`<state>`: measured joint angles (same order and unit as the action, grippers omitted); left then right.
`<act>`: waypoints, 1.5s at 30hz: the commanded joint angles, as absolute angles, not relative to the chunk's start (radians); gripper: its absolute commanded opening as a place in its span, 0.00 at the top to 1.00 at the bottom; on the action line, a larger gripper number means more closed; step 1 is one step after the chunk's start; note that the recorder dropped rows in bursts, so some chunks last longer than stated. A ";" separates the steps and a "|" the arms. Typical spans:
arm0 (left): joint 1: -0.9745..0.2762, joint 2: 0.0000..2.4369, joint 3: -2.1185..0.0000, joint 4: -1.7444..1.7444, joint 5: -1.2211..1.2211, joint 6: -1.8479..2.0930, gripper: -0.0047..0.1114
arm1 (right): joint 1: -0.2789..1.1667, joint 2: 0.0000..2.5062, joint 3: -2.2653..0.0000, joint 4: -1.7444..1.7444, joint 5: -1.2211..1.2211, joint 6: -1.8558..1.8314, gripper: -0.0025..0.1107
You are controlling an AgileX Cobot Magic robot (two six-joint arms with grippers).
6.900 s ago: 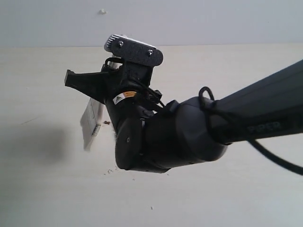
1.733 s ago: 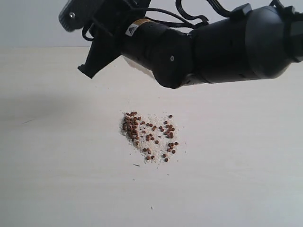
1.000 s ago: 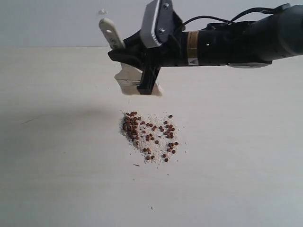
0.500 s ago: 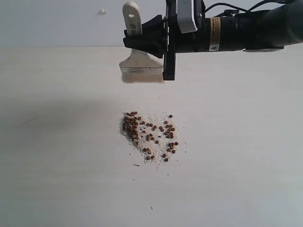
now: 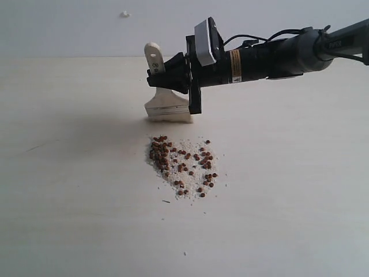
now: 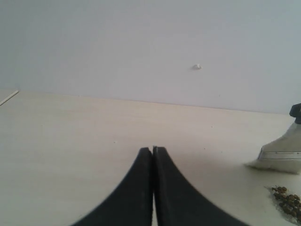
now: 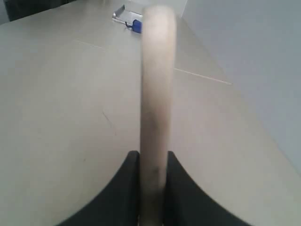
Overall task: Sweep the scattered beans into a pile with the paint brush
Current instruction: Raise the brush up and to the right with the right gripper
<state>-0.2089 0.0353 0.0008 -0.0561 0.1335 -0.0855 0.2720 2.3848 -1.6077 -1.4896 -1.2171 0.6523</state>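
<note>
Arm (image 5: 271, 55) reaches level from right, right gripper (image 5: 165, 78) pinching upright paint brush (image 5: 167, 107) near pile (image 5: 180, 164); left gripper (image 6: 153, 150) pressed together.

Reddish-brown beans (image 5: 181, 167) speckled over pale beige crumbs (image 5: 190, 147), plain cream counter (image 5: 69, 202) underneath. Now the brush (image 5: 167, 104): whitewashed handle, silver band, off-white bristles. And the right end effector (image 5: 181, 81), black with a yellow label (image 5: 235, 57).

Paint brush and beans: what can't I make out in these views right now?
- Exterior view: paint brush bristle tips blend into the pale table; contact unclear.
- Left wrist view: brush and beans cut off by the frame edge.
- Right wrist view: handle blurred, right gripper hides the bristles, beans out of frame.
</note>
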 commanded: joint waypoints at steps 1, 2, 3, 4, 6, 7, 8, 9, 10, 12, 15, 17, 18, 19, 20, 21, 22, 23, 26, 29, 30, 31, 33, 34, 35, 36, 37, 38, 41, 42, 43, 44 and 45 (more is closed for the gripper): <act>-0.208 0.028 0.000 -0.064 0.135 -0.082 0.96 | 0.267 2.392 -1.622 -1.529 -1.221 0.782 0.98; -0.208 0.028 0.000 -0.064 0.135 -0.082 0.96 | 0.267 2.392 -1.622 -1.533 -1.221 0.814 0.98; -0.208 0.028 0.000 -0.064 0.135 -0.082 0.96 | 0.267 2.392 -1.622 -1.543 -1.221 0.883 0.98; -0.208 0.028 0.000 -0.064 0.135 -0.082 0.96 | 0.267 2.392 -1.622 -1.549 -1.221 0.916 0.98; -0.208 0.028 0.000 -0.064 0.135 -0.082 0.96 | 0.267 2.392 -1.622 -1.554 -1.221 0.979 0.98; -0.208 0.028 0.000 -0.064 0.135 -0.082 0.96 | 0.270 2.392 -1.622 -1.550 -1.221 1.016 0.98; -0.208 0.028 0.000 -0.064 0.135 -0.082 0.96 | 0.279 2.392 -1.622 -1.545 -1.221 1.053 0.98; -0.208 0.028 0.000 -0.064 0.135 -0.082 0.96 | 0.285 2.392 -1.622 -1.545 -1.221 1.068 0.98; -0.208 0.028 0.000 -0.064 0.135 -0.082 0.96 | 0.303 2.392 -1.622 -1.545 -1.221 1.088 0.98; -0.208 0.028 0.000 -0.064 0.135 -0.082 0.96 | 0.326 2.390 -1.622 -1.558 -1.221 1.097 0.98; -0.208 0.028 0.000 -0.064 0.135 -0.082 0.96 | 0.335 2.362 -1.622 -1.563 -1.221 1.097 0.98; -0.208 0.028 0.000 -0.064 0.135 -0.082 0.96 | 0.331 2.337 -1.622 -1.561 -1.221 1.084 0.98; -0.208 0.028 0.000 -0.064 0.135 -0.082 0.96 | 0.325 2.321 -1.622 -1.561 -1.221 1.077 0.98; -0.208 0.028 0.000 -0.064 0.135 -0.082 0.96 | 0.323 2.310 -1.622 -1.561 -1.221 1.077 0.98; -0.208 0.028 0.000 -0.064 0.135 -0.082 0.96 | 0.321 2.295 -1.622 -1.561 -1.221 1.077 0.98; -0.208 0.028 0.000 -0.064 0.135 -0.082 0.96 | 0.317 2.278 -1.622 -1.561 -1.221 1.077 0.98; -0.208 0.028 0.000 -0.064 0.135 -0.082 0.96 | 0.315 2.259 -1.622 -1.561 -1.221 1.077 0.98; -0.208 0.028 0.000 -0.064 0.135 -0.082 0.96 | 0.312 2.244 -1.622 -1.561 -1.221 1.077 0.98; -0.208 0.028 0.000 -0.064 0.135 -0.082 0.96 | 0.303 2.187 -1.622 -1.581 -1.164 1.100 0.98; -0.208 0.028 0.000 -0.064 0.135 -0.082 0.96 | 0.303 2.130 -1.622 -1.665 -0.961 1.204 0.98; -0.208 0.028 0.000 -0.064 0.135 -0.082 0.96 | 0.303 2.111 -1.622 -1.704 -0.891 1.260 0.98; -0.208 0.028 0.000 -0.064 0.135 -0.082 0.96 | 0.303 2.094 -1.622 -1.744 -0.830 1.329 0.98; -0.208 0.028 0.000 -0.064 0.135 -0.082 0.96 | 0.303 2.059 -1.608 -1.744 -0.743 1.458 0.98; -0.208 0.028 0.000 -0.064 0.135 -0.082 0.96 | 0.303 2.038 -1.592 -1.744 -0.705 1.498 0.98; -0.208 0.028 0.000 -0.064 0.135 -0.082 0.96 | 0.303 2.012 -1.568 -1.744 -0.643 1.530 0.98; -0.208 0.028 0.000 -0.064 0.135 -0.082 0.96 | 0.310 1.986 -1.539 -1.744 -0.566 1.558 0.98; -0.208 0.028 0.000 -0.064 0.135 -0.082 0.96 | 0.318 1.963 -1.504 -1.744 -0.472 1.579 0.98; -0.208 0.028 0.000 -0.064 0.135 -0.082 0.96 | 0.329 1.933 -1.465 -1.744 -0.362 1.602 0.98; -0.208 0.028 0.000 -0.064 0.135 -0.082 0.96 | 0.372 1.851 -1.344 -1.744 -0.030 1.658 0.98; -0.208 0.028 0.000 -0.064 0.135 -0.082 0.96 | 0.391 1.825 -1.300 -1.744 0.088 1.666 0.98; -0.208 0.028 0.000 -0.064 0.135 -0.082 0.96 | 0.411 1.803 -1.257 -1.744 0.202 1.673 0.98; -0.208 0.028 0.000 -0.064 0.135 -0.082 0.96 | 0.428 1.784 -1.223 -1.744 0.281 1.682 0.98; -0.208 0.028 0.000 -0.064 0.135 -0.082 0.96 | 0.450 1.769 -1.183 -1.744 0.366 1.707 0.98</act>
<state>-0.2089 0.0353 0.0008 -0.0561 0.1335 -0.0855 0.4061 1.8184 -1.2688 -1.7518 0.1200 1.6599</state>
